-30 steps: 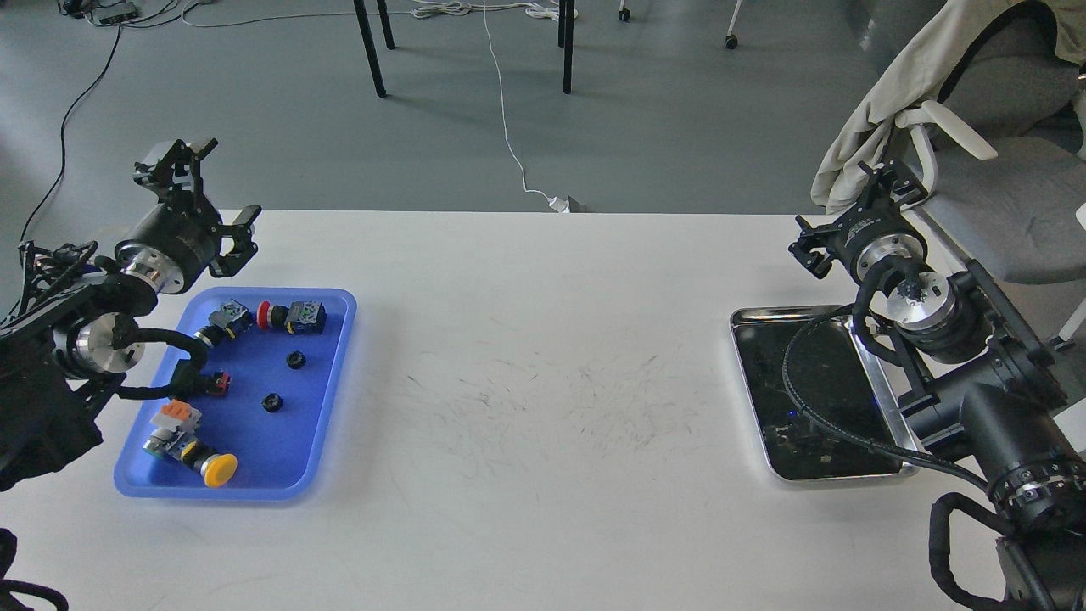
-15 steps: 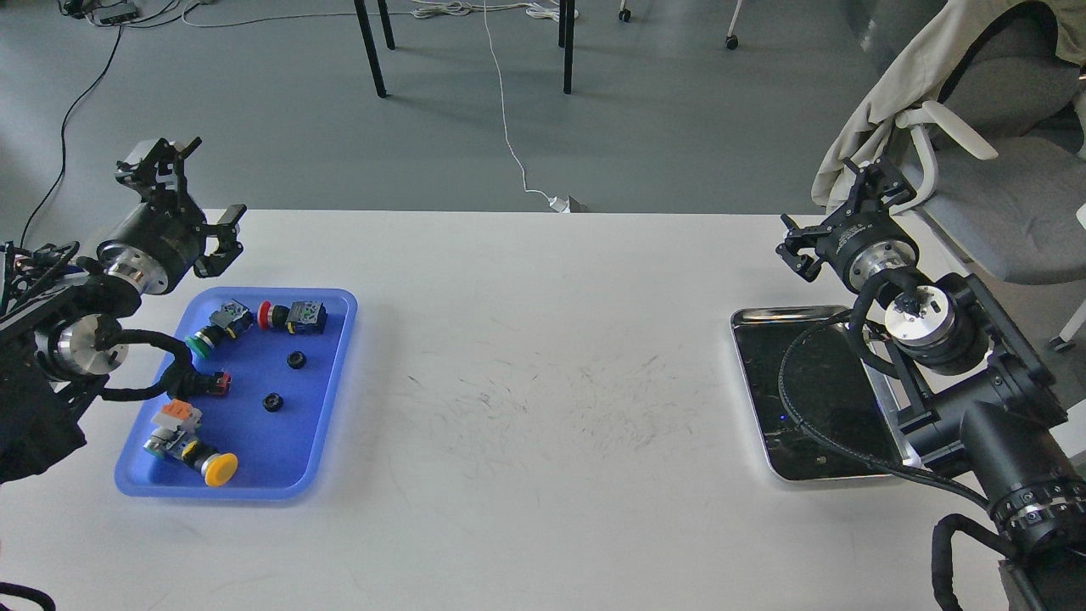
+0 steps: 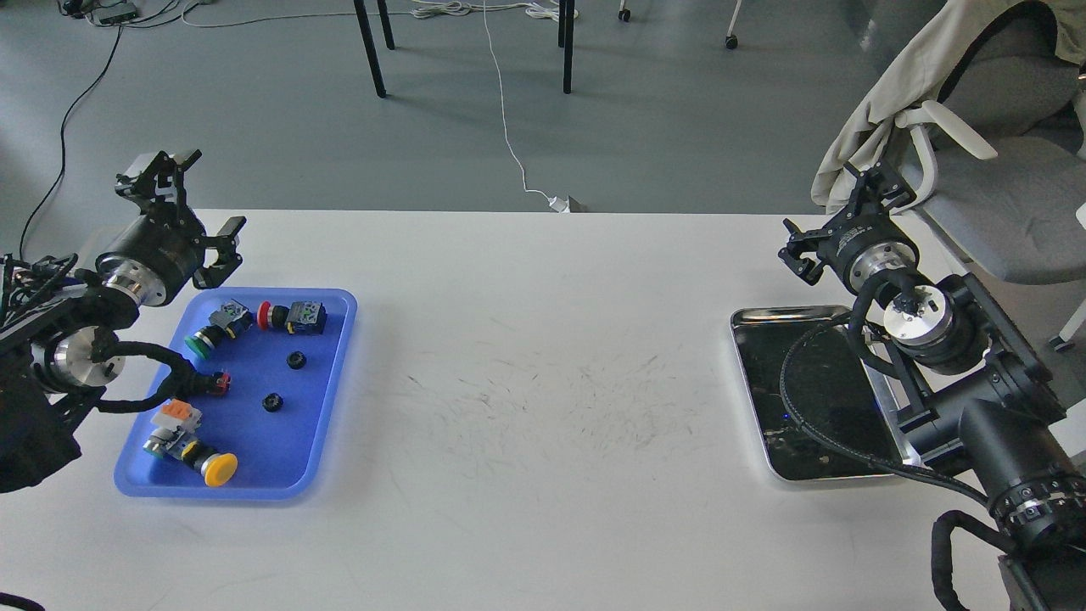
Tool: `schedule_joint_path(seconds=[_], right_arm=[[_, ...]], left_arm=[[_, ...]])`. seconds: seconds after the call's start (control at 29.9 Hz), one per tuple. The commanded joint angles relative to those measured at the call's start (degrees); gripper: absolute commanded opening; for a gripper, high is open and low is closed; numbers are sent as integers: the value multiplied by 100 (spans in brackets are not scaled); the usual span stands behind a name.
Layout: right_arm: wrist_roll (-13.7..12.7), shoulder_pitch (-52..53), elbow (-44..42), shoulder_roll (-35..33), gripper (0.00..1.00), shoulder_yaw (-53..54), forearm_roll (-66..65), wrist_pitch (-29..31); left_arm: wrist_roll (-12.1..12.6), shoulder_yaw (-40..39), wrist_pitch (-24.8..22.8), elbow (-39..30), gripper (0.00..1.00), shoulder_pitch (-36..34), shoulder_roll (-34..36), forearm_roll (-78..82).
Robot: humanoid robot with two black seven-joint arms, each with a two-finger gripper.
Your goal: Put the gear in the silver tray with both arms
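Observation:
Two small black gears (image 3: 296, 360) (image 3: 272, 402) lie in the middle of the blue plastic tray (image 3: 254, 450) at the left. The silver tray (image 3: 764, 315) lies at the right of the table, its dark bottom partly covered by my right arm and its cable. My left gripper (image 3: 193, 202) is open and empty, raised above the table's far edge just behind the blue tray's far left corner. My right gripper (image 3: 838, 219) is open and empty, raised behind the silver tray's far edge.
The blue tray also holds several push-button parts, among them a yellow button (image 3: 220, 469), a red button (image 3: 265, 316) and a green one (image 3: 196, 346). A chair with a beige cloth (image 3: 916, 85) stands at the far right. Table legs and cables are on the floor behind.
My left gripper has drawn back to the left, off the blue tray's far corner. My right gripper has shifted slightly left. The gears and trays have not moved.

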Motion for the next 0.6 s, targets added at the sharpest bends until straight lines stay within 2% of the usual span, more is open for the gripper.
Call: schedule_joint_path(seconds=[0.0, 0.23, 0.33, 0.47, 0.57], right_arm=[[-6, 7, -14, -4, 99, -61, -1, -18], [55, -37, 118, 92, 99, 440, 52, 8], [64, -46, 285, 119, 99, 440, 60, 183], [248, -37, 303, 250, 99, 370, 43, 518], [284, -37, 311, 259, 99, 317, 43, 597]], left_arm=[[10, -26, 14, 6, 99, 1, -1, 9], [18, -35, 23, 6, 99, 1, -1, 0], [18, -26, 23, 6, 99, -8, -1, 0], [18, -26, 23, 6, 99, -8, -1, 0], [18, -35, 23, 6, 99, -8, -1, 0]])
